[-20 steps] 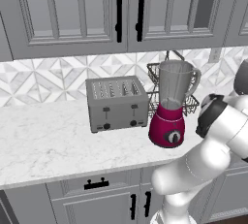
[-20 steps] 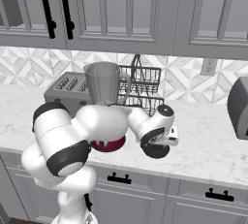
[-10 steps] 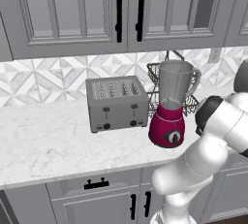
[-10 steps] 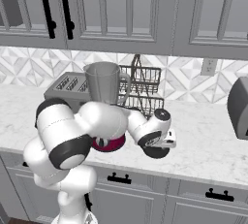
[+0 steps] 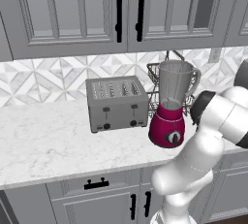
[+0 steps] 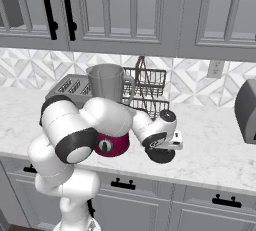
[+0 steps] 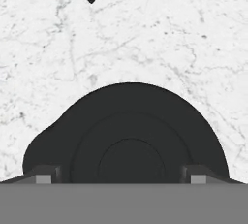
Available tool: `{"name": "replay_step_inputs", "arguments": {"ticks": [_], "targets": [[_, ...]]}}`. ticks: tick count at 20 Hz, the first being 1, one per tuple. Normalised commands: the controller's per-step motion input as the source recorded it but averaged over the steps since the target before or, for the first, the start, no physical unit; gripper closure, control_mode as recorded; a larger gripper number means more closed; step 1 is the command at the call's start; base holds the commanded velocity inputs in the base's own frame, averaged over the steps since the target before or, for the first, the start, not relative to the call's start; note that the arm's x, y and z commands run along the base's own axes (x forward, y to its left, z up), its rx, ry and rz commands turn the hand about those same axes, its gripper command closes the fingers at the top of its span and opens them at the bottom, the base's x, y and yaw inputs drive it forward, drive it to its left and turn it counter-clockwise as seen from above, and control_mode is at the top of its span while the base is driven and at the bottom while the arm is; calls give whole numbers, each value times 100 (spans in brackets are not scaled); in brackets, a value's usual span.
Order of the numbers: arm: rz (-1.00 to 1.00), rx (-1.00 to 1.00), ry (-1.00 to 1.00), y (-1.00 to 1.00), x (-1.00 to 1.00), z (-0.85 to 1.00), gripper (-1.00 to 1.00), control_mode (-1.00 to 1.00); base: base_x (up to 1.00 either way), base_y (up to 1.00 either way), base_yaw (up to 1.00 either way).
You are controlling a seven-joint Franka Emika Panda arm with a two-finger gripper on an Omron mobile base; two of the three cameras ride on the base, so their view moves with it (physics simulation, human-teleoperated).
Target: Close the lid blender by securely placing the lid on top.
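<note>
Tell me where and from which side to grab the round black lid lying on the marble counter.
Grip the round black disc lid by the raised knob at its centre, coming straight down from above. It lies flat on the white marble counter, so the central knob is what two fingers can pinch. The hand already hangs over it, a fingertip at each side.

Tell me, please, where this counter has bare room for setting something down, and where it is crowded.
Bare marble counter runs left of the toaster and along the front edge before it. More lies right of the lid, toward the grey appliance at the right edge. It is crowded where toaster, blender and wire rack cluster, and at the lid under the gripper.
</note>
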Motion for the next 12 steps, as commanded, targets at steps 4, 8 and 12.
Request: {"name": "replay_step_inputs", "arguments": {"ticks": [4, 8, 12], "targets": [[0, 0, 0, 0, 7, -20, -100, -100, 0, 0, 0], [0, 0, 0, 0, 0, -35, 100, -100, 0, 0, 0], [0, 0, 0, 0, 0, -29, 100, -100, 0, 0, 0]]}}
